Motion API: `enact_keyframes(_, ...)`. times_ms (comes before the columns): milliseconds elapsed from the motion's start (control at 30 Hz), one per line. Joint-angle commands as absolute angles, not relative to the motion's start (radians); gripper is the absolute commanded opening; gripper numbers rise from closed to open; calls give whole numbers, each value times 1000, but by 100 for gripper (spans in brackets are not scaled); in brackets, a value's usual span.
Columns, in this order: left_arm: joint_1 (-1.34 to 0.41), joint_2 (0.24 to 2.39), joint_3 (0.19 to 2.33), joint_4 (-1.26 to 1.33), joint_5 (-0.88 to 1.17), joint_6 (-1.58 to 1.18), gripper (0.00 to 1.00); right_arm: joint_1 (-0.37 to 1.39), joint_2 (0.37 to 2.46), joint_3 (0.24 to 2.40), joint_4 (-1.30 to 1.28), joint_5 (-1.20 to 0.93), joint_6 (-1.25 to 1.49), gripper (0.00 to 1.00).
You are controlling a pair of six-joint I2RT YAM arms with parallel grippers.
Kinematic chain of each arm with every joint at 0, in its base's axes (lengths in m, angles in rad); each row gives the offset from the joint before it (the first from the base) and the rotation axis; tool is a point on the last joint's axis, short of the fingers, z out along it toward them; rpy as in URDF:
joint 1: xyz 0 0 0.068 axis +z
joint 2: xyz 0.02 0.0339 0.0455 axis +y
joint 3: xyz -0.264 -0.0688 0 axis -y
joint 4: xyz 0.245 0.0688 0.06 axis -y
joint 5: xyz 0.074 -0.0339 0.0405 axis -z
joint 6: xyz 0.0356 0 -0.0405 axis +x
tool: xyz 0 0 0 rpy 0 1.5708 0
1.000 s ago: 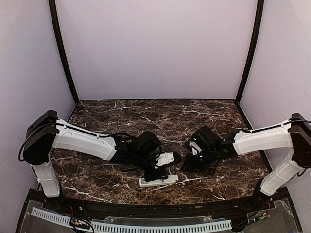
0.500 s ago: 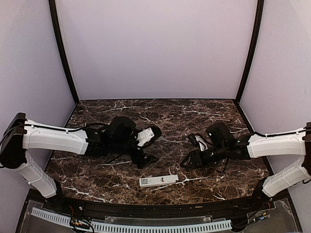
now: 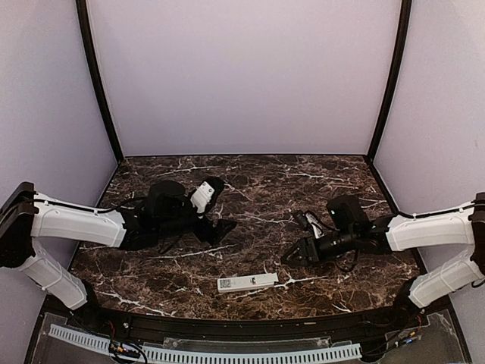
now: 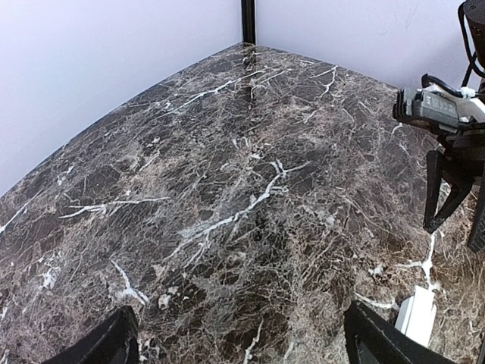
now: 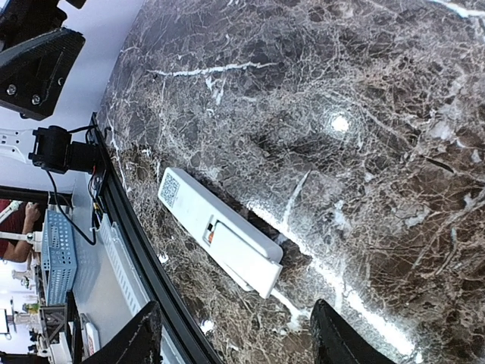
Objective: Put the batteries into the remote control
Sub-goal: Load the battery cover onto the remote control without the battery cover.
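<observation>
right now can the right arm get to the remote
Probably yes. The remote lies alone on the marble table near the front edge, with nothing between it and the right gripper, which hovers close by with its jaws open.

- I see the table: a dark brown marble-look slab, white-veined, polished, throwing back lamp glare.
- The remote control: smooth white plastic with a satin sheen.
- Left gripper, fingers: black, matt plastic.
- Walls: plain, matt.
</observation>
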State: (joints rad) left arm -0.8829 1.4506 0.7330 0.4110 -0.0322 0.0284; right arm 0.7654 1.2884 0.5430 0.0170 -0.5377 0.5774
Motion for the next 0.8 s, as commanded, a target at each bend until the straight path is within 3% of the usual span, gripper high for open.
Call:
enact_keyframes(0,-879,1468,711,488,-46,63,93,758,1367,530,99,-609,593,63)
enact_keyframes(500,-879,1553,681,513,68,152,92,758,1483,531,133,-601,639,53)
enact_keyframes(767,-895,1504,661,418,76,211,91,758,1504,572,35,-510,619,34)
